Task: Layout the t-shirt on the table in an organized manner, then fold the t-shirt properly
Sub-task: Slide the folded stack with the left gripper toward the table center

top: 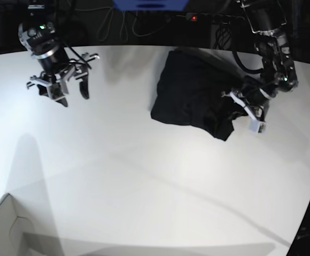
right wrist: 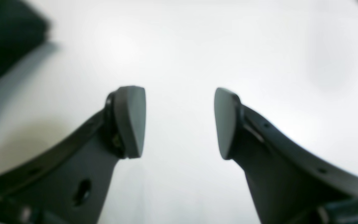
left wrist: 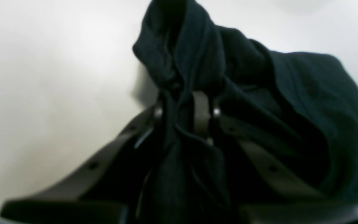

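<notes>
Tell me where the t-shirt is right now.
In the base view the t-shirt lies bunched on the table at the back, from the middle to right of centre, one fold pinched in the left gripper; the open right gripper hangs well away.

We see two black arms. The right gripper (right wrist: pixel 179 123) has dark grey curved fingers (right wrist: pixel 129 121) with flat grey pads and screw holes. The left gripper (left wrist: pixel 186 113) shows silver screws.
</notes>
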Robot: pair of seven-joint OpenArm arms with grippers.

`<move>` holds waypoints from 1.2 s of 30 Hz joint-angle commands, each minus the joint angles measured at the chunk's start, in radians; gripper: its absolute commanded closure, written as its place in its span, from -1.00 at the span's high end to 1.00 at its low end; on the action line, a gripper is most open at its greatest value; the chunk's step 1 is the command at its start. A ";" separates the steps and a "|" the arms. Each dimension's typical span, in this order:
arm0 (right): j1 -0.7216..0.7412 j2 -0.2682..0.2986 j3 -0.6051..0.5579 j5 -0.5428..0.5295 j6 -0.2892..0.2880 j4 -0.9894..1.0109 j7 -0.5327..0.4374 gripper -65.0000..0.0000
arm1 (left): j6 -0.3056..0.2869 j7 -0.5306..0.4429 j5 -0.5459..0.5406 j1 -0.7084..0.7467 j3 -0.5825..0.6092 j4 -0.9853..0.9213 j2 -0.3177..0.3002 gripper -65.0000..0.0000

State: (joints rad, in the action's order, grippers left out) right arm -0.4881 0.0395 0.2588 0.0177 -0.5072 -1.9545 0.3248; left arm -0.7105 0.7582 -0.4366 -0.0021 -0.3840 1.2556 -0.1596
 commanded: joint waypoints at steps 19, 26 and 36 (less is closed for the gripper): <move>-0.014 -0.117 0.412 -0.017 -0.012 -0.013 -0.026 0.08 | 0.015 -0.487 0.172 -0.493 0.992 -0.311 0.005 -0.99; -0.019 -0.166 0.518 -0.017 -0.104 -0.013 -0.026 0.08 | 0.013 -0.495 0.328 -0.612 1.081 -0.468 0.136 -0.99; -0.022 -0.195 0.574 -0.017 -0.191 -0.015 -0.026 0.08 | 0.012 -0.566 0.471 -0.637 1.095 -0.475 0.222 -0.98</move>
State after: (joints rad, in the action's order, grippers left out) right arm -0.5030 -0.1589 0.8265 0.0181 -0.6991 -1.9518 0.3225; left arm -0.7002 0.2192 0.0475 -0.6052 0.7170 0.7662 0.0498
